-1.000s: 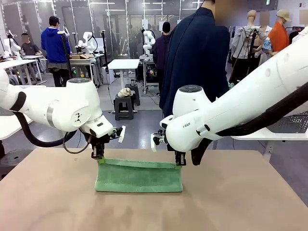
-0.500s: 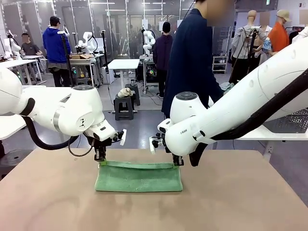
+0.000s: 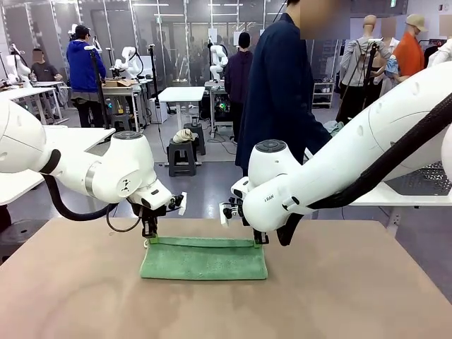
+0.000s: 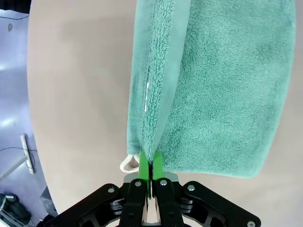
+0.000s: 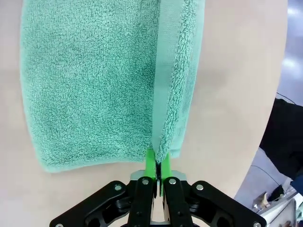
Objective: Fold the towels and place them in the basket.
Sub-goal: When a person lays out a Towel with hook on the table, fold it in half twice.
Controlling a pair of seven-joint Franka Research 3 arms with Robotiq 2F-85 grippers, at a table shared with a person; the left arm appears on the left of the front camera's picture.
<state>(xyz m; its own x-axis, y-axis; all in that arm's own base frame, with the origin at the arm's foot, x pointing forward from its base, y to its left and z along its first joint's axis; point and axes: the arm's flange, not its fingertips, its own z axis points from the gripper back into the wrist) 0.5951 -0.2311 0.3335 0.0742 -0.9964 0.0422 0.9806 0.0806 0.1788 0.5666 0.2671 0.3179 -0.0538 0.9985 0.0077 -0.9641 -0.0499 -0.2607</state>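
A mint-green towel [image 3: 203,260] lies folded in half on the brown table [image 3: 339,289], its doubled far edge slightly raised. At the far-left corner, my left gripper [image 3: 149,235] pinches that edge. The left wrist view has the green pads [image 4: 143,163] shut on the towel [image 4: 222,94] hem beside a white corner loop [image 4: 127,164]. My right gripper [image 3: 259,239] grips the far-right corner, and its pads [image 5: 150,161] are pressed on the towel [image 5: 94,80] edge. The dark mesh basket [image 3: 427,180] sits partly hidden behind my right arm, on a white side table.
A person in a dark coat [image 3: 282,92] stands just beyond the far edge of the table, between the two arms. Bare tabletop stretches in front of the towel and to both sides.
Both grippers have lowered the towel's held far edge toward the table, so the fold lies flatter. The person behind has shifted a little to the left.
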